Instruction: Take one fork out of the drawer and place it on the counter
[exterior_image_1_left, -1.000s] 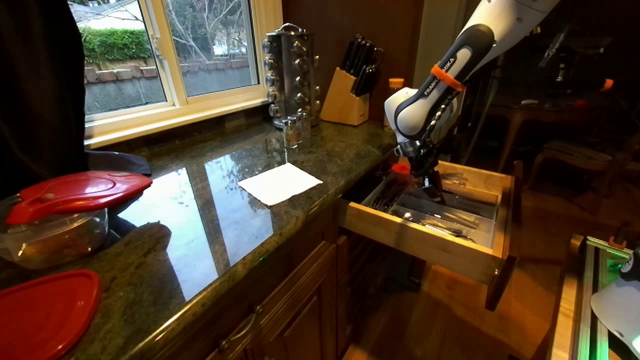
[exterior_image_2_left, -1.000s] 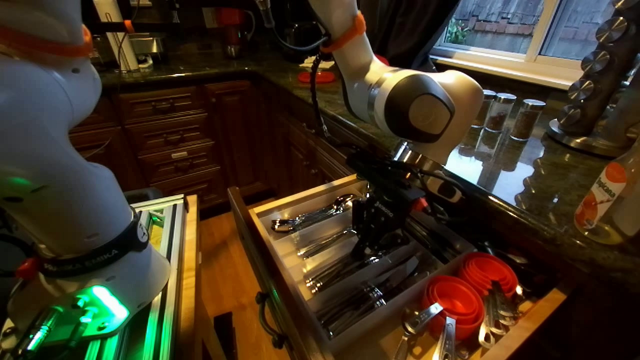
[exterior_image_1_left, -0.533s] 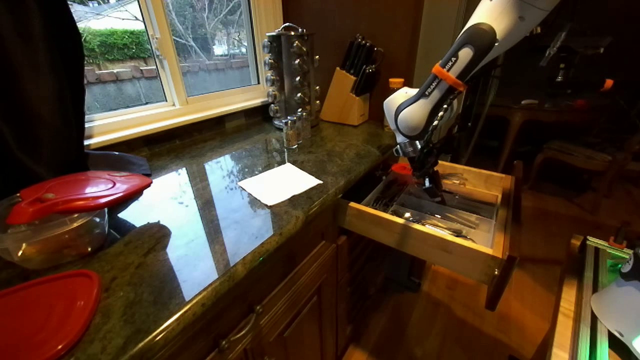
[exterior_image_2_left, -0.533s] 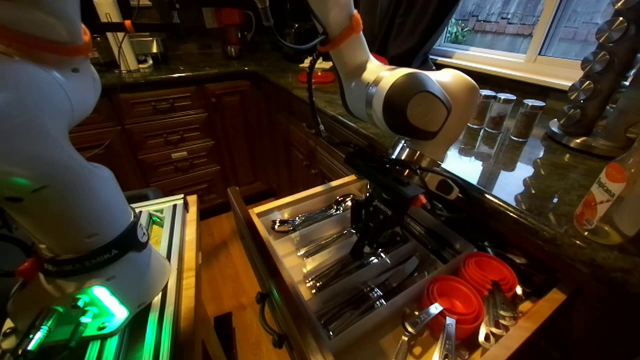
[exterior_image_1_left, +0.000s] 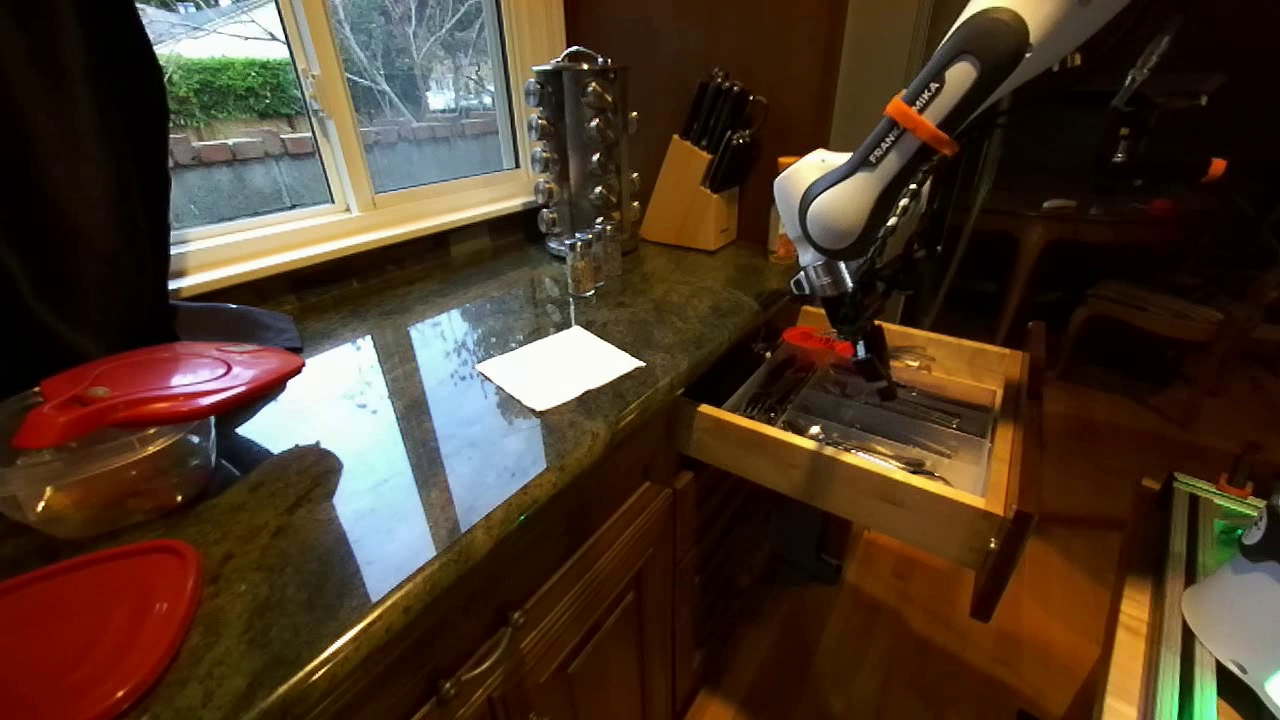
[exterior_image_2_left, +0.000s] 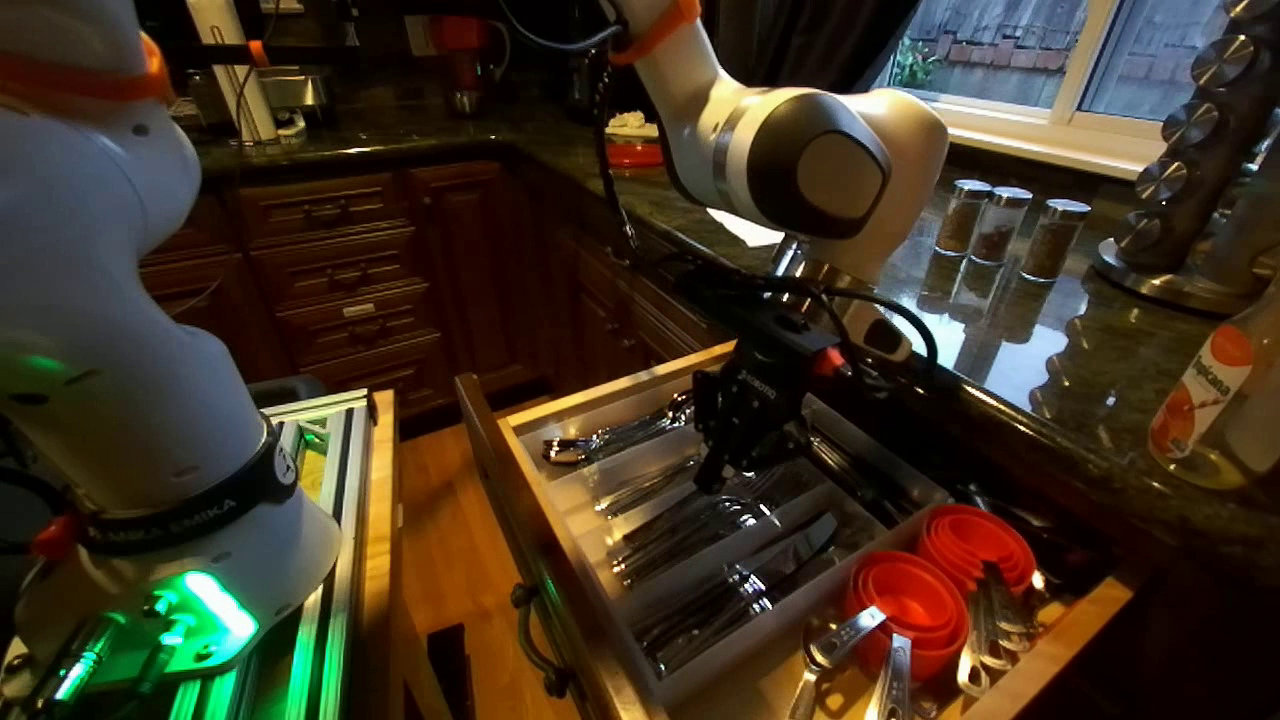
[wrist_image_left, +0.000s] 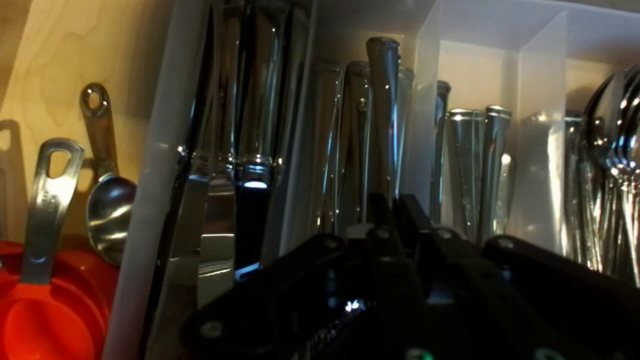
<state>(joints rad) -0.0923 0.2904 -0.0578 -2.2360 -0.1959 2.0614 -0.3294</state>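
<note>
The drawer (exterior_image_1_left: 830, 478) stands open, its cutlery tray divided into compartments; its pale rim also shows in an exterior view (exterior_image_2_left: 615, 386). The gripper (wrist_image_left: 395, 201) points down into the tray, over the compartment beside the knives; it shows in both exterior views (exterior_image_1_left: 884, 385) (exterior_image_2_left: 712, 480). Its fingertips are nearly together, with a silver handle, apparently a fork (wrist_image_left: 384, 100), running into the narrow gap. This handle looks nearer the camera than its neighbours. Its head is hidden behind the gripper. The dark glossy counter (exterior_image_1_left: 690, 290) lies beside the drawer.
Knives (wrist_image_left: 255, 125) and spoons (wrist_image_left: 620, 130) lie in other compartments. Red measuring cups (exterior_image_2_left: 910, 600) sit at one drawer end. A white sheet (exterior_image_1_left: 560, 368), spice jars (exterior_image_1_left: 582, 262), a spice rack (exterior_image_1_left: 582, 150), a knife block (exterior_image_1_left: 690, 195) and red-lidded containers (exterior_image_1_left: 160, 390) stand on the counter.
The gripper was lower among the cutlery and has risen a little, shifting slightly toward the drawer front. More cutlery heads in that compartment now show. The drawer has not moved.
</note>
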